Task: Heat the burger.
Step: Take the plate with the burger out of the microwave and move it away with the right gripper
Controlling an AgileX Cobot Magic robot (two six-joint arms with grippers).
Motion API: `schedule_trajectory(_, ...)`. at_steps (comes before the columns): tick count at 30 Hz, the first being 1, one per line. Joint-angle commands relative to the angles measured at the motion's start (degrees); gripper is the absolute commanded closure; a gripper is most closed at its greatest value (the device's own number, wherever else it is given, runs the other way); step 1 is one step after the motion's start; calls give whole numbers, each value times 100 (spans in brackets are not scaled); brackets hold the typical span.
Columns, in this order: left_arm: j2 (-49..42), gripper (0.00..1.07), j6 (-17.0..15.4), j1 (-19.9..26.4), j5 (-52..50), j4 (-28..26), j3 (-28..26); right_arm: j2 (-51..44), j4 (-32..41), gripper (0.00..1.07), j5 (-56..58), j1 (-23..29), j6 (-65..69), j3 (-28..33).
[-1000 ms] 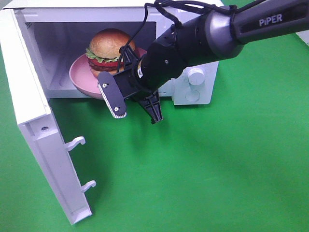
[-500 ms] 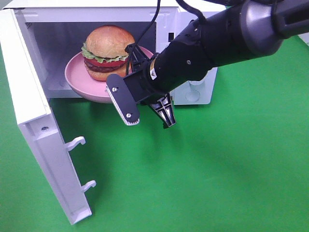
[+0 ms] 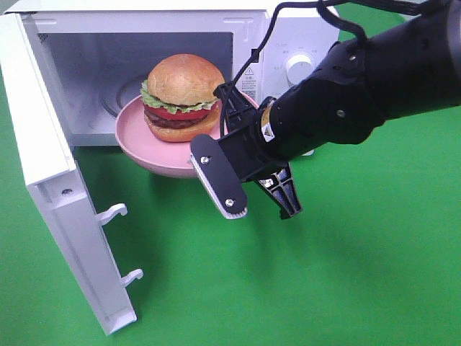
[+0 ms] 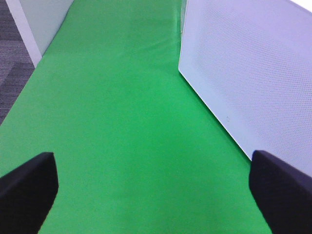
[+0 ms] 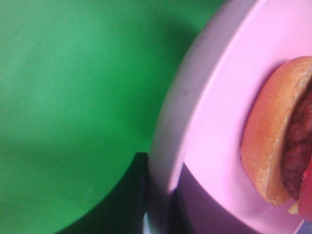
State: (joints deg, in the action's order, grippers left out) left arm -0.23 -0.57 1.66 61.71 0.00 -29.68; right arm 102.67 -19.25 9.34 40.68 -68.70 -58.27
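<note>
The burger [image 3: 184, 96] sits upright on the pink plate [image 3: 137, 137], upper centre of the high view, at the mouth of the open microwave [image 3: 144, 29]. The plate's far edge lies over the cavity; its near half overhangs the green mat [image 3: 324, 274].

Risks, as I judge them: I hold the plate by one edge only, so the loaded far side can sag and the burger can slide or topple toward the cavity. The plate's far rim may also catch on the oven floor lip if carried too low. The open door [image 3: 65, 216], at the left of the frame, stands close to the plate's left side and could be clipped by a sideways swing.

My right gripper [image 3: 248, 173], centre of the high view, is nearly closed, clamped on the plate's near rim; my right wrist view shows a finger against the rim's underside. My left gripper [image 4: 156, 195] stands fully apart over bare mat beside the door panel, holding and touching nothing.
</note>
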Motion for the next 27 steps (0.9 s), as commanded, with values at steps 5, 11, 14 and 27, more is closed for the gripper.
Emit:
schedule_trajectory(5,-29,6,11,6,-52,0,17,-882,-160,107,-430,-40,132,659)
schedule_trajectory(11,-29,6,11,6,-52,0,17,-1444,-172,107,-401,-40,132,1134)
schedule_trajectory(14,-29,6,11,6,-52,0,17,-1713,-178,107,-304,-40,138,1346)
schedule_trajectory(27,-29,6,11,6,-52,0,17,-3002,-516,107,321,-40,453,2149)
